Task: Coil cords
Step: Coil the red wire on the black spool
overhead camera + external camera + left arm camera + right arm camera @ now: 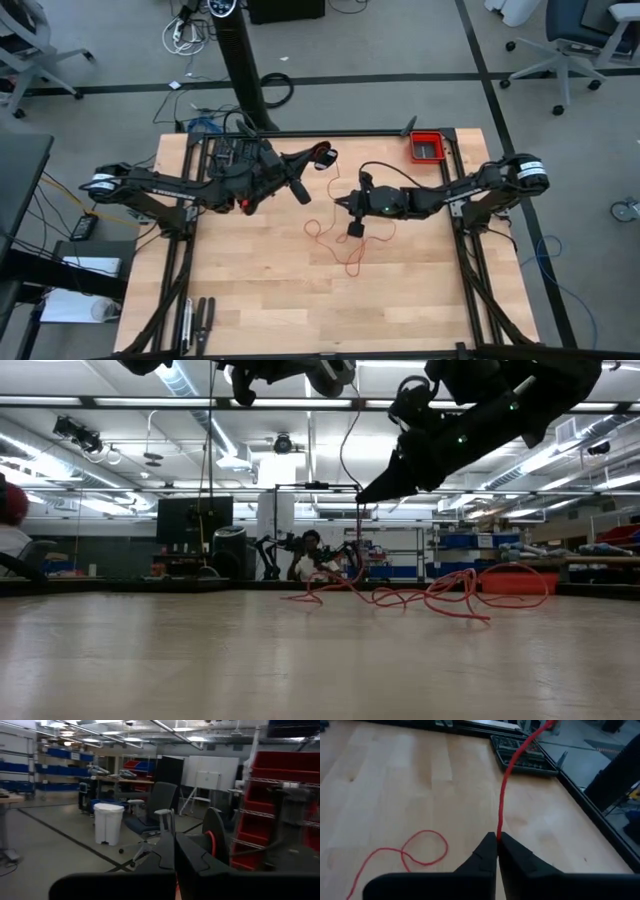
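Right gripper [497, 839] was clenched on the red cord [506, 785]; we saw its two dark fingers [484, 854] pressed together with the strand rising straight from between their tips. From above, we found that gripper [340, 203] over the middle of the wooden table [260, 300], well clear of the surface. Beyond the pinch, the cord ran up toward the left gripper [322, 156], which was raised over the table's far side; where the strand ended there we could not make out. In the left wrist view its fingers [192, 860] sat pressed together, with some red on the dark round spool just right of them and a sliver at the picture's lower edge, so whether they pinched the cord we could not tell.

More of the cord lay slack on the table in thin loops [335, 243] below and beside the right gripper; in the low view that heap [440, 598] was a tangle whose separate turns we could not sort out.

Farther out, a red bin [428, 147] stood at the far right corner, and dark tools [197, 322] lay at the near left edge, cut off below. A black column [243, 70] rose behind the table.
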